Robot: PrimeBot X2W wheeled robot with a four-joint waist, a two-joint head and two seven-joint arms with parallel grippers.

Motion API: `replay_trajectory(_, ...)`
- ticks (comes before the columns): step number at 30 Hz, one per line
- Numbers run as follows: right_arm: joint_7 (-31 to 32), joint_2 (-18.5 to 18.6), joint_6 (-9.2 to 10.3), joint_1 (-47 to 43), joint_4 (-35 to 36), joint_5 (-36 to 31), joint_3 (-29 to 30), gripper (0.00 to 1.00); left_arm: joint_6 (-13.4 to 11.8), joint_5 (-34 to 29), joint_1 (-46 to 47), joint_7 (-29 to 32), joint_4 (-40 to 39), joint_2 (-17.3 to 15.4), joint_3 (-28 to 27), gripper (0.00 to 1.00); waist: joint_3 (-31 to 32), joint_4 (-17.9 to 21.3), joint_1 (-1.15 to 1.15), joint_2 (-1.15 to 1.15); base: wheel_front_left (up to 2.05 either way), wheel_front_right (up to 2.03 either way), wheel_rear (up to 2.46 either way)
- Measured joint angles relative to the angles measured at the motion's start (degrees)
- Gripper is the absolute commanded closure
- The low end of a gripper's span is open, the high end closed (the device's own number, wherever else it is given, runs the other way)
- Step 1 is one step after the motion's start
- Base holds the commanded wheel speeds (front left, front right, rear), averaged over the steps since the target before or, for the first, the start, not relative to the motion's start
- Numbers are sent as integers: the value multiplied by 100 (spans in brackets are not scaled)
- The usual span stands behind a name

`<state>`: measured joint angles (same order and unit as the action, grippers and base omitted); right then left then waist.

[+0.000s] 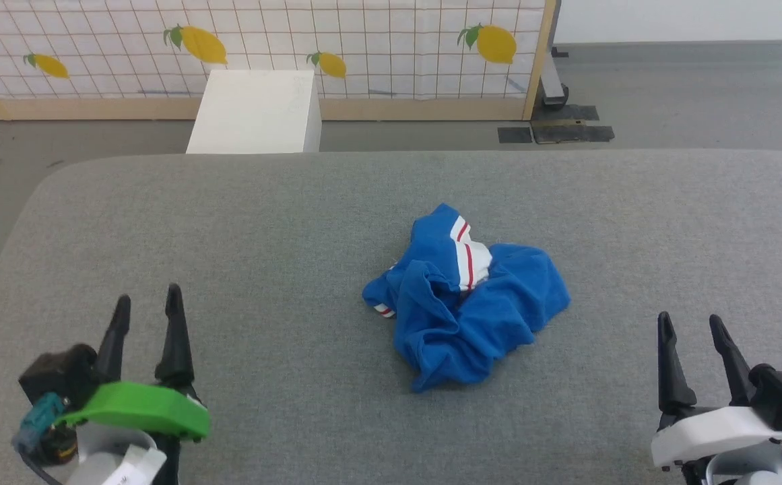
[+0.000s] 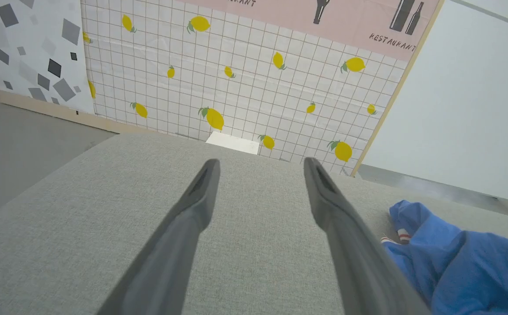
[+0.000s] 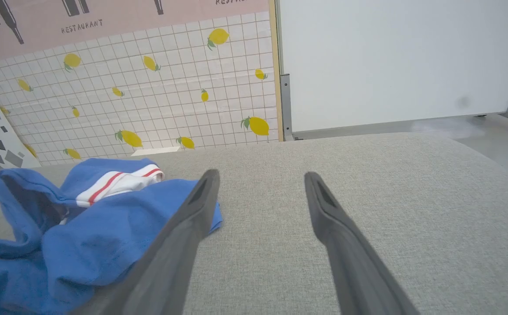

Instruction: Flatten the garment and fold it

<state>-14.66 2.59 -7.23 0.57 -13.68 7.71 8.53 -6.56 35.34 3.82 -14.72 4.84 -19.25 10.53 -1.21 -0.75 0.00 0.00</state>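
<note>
Head view: the garment lies crumpled in a blue heap on the grey surface, a little toward 4 o'clock from the picture's centre. A strip of white trim with red stripes shows on the heap's 12 o'clock side, and a smaller bit peeks out at its 9 o'clock edge.

The left pincer sits at 8 o'clock in the picture and the right pincer at 4 o'clock, both with fingers pointing to 12 o'clock. Each has its two dark fingers spread wide, with nothing between them. The garment is at 3 o'clock from the left pincer and 9 o'clock from the right, apart from both and nearer the right one.

Past the surface's far edge, at 11 o'clock, a white box stands on the grey floor in front of a panel with a white grid and printed lemons.

Left wrist view: the spread fingers reach over bare surface, and the garment lies at 4 o'clock, partly behind the finger on that side.

Right wrist view: the garment fills the 8 o'clock corner, with the trim on top. The finger on that side crosses in front of the cloth's edge.
</note>
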Motion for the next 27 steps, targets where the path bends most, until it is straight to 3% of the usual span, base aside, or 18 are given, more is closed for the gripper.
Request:
replay_trajectory(8, 1, -1, 0, -124, -16, 94, -78, 0, 102, -55, -345, -1, 271, 153, 70, 0, 81, 2, 0, 0, 0, 0, 0)
replay_trajectory(27, 1, -1, 0, -127, -30, 91, -116, 0, 97, -175, -354, 236, 521, 102, 344, 0, 76, -25, 0, 0, 0, 0, 0)
